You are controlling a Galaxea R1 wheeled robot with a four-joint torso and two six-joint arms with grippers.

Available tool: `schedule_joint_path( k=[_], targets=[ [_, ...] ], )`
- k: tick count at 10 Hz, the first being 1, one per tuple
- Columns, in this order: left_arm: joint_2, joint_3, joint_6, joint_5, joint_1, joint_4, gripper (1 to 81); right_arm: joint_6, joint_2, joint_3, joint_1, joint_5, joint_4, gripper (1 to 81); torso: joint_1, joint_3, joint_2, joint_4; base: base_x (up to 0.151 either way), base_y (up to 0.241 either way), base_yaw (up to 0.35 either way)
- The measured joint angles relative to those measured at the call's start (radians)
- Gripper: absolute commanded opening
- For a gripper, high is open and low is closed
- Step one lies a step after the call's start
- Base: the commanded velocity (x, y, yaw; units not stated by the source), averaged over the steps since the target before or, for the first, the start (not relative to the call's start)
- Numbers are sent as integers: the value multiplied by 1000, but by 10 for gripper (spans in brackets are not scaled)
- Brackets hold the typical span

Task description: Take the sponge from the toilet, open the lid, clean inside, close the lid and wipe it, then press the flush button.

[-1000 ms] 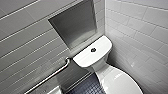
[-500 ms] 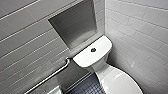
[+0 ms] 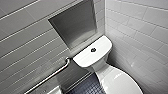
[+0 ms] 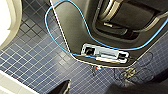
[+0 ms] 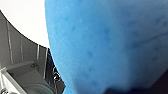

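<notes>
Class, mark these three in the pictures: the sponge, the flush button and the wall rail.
sponge (image 5: 112, 45): right wrist view, middle of its blue face.
flush button (image 3: 93, 50): head view, centre of the dark round button.
wall rail (image 3: 50, 75): head view, midway along the bar.

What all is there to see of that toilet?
The toilet is white, glossy ceramic by its look. Its tank has a flat rounded-rectangular top with a dark round button at the middle. In front of it the oval lid looks shut, partly cut off by the picture's edge. It stands in a corner, tank against the tiled wall under a recessed niche.
</notes>
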Motion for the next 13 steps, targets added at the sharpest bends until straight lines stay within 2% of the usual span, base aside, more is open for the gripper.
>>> schedule_joint_path(
  k=[2,5,6,8,11,13],
  targets=[
    [0,0,0,0,0,0,811,12,-37,85,-6,65,-20,10,0,0,0,0,0,0,0],
    [0,0,0,0,0,0,811,18,-127,293,-32,265,-46,10,0,0,0,0,0,0,0],
    [0,0,0,0,0,0,811,18,-148,342,-74,305,-54,10,0,0,0,0,0,0,0],
    [0,0,0,0,0,0,811,26,-184,386,-192,353,-70,10,0,0,0,0,0,0,0],
    [0,0,0,0,0,0,811,29,-219,393,-256,443,-126,10,0,0,0,0,0,0,0],
    [0,0,0,0,0,0,811,29,-206,391,-337,449,-155,10,0,0,0,0,0,0,0]
  ],
)
